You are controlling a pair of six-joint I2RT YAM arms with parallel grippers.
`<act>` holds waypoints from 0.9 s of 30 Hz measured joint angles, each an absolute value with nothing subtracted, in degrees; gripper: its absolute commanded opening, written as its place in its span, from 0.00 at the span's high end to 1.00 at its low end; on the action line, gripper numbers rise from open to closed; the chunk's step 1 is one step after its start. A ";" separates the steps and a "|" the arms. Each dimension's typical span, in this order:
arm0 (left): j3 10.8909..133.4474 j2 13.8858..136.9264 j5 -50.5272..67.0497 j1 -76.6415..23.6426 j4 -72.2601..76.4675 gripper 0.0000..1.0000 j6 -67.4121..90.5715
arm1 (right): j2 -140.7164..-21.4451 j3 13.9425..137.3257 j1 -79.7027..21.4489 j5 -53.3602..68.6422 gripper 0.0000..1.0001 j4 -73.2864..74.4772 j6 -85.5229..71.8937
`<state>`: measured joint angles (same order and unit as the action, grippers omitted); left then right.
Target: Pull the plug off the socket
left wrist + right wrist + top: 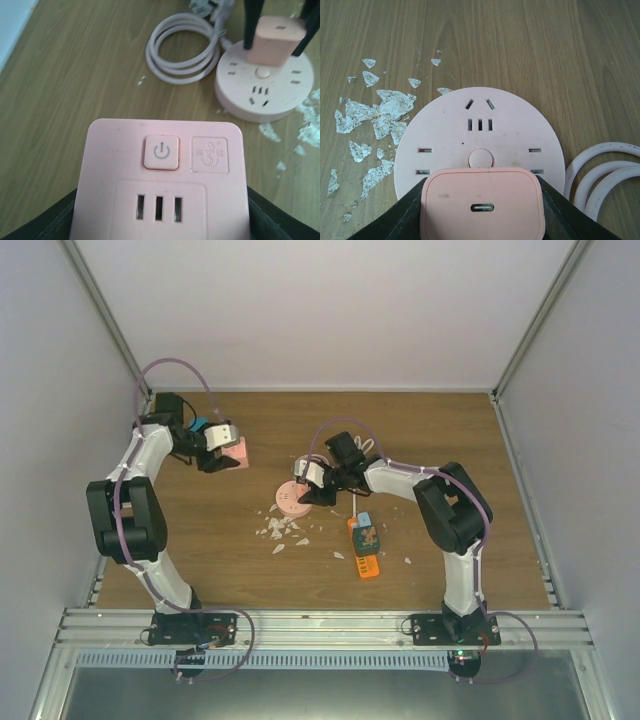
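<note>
Right claw (316,485) is part closed, clamped on the two flanks of the pink plug (482,205). I find the plug standing upright on the round socket (480,135), which lies flat on the table (430,440) between the arms; it appears seated. The plug's long axis runs vertical, so the draw is straight up. Left claw (160,222) is well apart, gripping a square socket block (160,150), so the round base is unrestrained and may lift

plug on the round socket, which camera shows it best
Right wrist: the plug fills the lower frame, clamped in the right gripper. Left wrist shows it small, standing on the round socket. Top view mostly hides it under the gripper.
</note>
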<state>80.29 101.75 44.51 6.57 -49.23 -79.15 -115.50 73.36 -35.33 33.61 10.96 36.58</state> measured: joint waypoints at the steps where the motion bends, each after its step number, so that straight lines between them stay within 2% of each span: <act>1: 81.21 101.84 43.53 6.98 -49.69 0.87 -79.55 | -115.50 73.36 -35.35 33.56 0.76 10.90 36.53; 7: 88.60 104.07 35.59 8.82 -52.93 0.85 -82.21 | -115.50 73.34 -35.35 33.47 0.75 10.81 36.29; 14: 96.60 107.74 20.60 9.13 -54.61 0.82 -86.26 | -115.50 73.34 -35.35 33.43 0.74 10.74 36.14; 27: 95.11 113.73 -7.38 9.10 -45.25 0.78 -93.67 | -115.50 73.34 -35.35 33.43 0.74 10.63 36.14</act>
<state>95.11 113.73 -7.38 9.10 -45.25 -93.67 -115.50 73.34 -35.35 33.43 10.63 36.14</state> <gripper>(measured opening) 0.640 0.449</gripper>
